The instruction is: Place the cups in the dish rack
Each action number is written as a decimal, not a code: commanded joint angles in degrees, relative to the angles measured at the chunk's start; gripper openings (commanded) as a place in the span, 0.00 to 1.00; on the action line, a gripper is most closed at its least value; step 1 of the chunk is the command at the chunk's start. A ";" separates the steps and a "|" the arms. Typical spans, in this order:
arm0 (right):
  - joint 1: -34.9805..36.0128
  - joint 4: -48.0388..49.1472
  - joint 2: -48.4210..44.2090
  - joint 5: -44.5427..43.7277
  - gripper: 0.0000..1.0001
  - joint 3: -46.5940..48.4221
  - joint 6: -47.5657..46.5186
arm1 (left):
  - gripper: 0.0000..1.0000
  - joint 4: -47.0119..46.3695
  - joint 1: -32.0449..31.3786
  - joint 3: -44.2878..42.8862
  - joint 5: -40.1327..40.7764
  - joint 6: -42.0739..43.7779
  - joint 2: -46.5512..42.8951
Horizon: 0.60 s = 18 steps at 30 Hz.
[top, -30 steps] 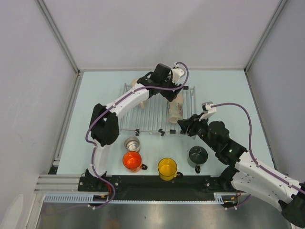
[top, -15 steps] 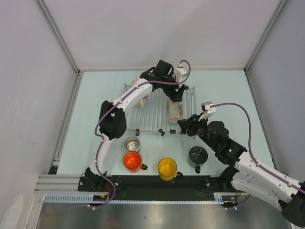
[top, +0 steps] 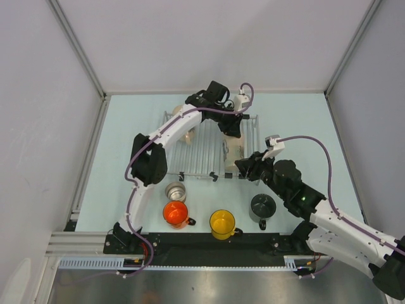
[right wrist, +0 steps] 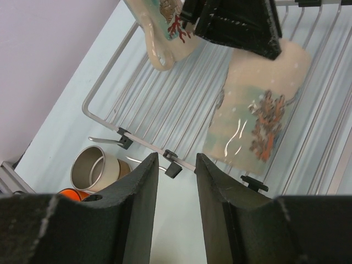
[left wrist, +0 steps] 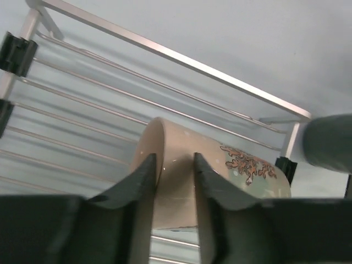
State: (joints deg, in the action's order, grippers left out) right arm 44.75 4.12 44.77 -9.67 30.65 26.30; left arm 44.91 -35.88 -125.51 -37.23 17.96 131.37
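The dish rack [top: 202, 155] lies at mid-table. One beige mug [top: 235, 151] lies on its side on the rack's right part. My left gripper [left wrist: 173, 157] stands over that mug's far end [left wrist: 242, 181], jaws a narrow gap apart, and only the mug's smooth wall shows between them. A second beige mug [right wrist: 159, 33] lies further left on the wires, partly under the left arm. My right gripper [right wrist: 176, 157] hovers open and empty at the rack's near edge. On the table stand the steel cup [top: 175, 190], orange mug [top: 176, 213], yellow mug [top: 222, 223] and dark grey mug [top: 262, 206].
Black clips [right wrist: 172, 163] stick out of the rack's near rail just under my right fingers. Grey walls enclose the table on three sides. The arms' base rail [top: 209, 244] runs along the near edge, close behind the row of mugs.
The left arm's elbow has swung right and forward, and its gripper has settled lower over the far end of the right beige mug. The right arm has barely moved.
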 commanded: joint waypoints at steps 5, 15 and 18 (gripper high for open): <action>-0.98 1.24 0.05 -1.14 0.39 2.22 0.15 | 0.24 7.92 -0.16 7.47 2.60 2.43 -7.00; -2.56 0.89 -1.00 0.09 0.38 1.87 1.03 | 0.34 9.76 0.19 12.31 2.78 4.80 -9.03; -2.74 0.71 -1.09 0.00 0.38 1.95 0.85 | 0.63 11.78 0.11 11.44 2.17 6.56 -7.80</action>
State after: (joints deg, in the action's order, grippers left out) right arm 42.35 4.10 44.62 -9.63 30.65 26.94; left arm 47.79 -35.53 -115.00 -35.09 21.06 123.61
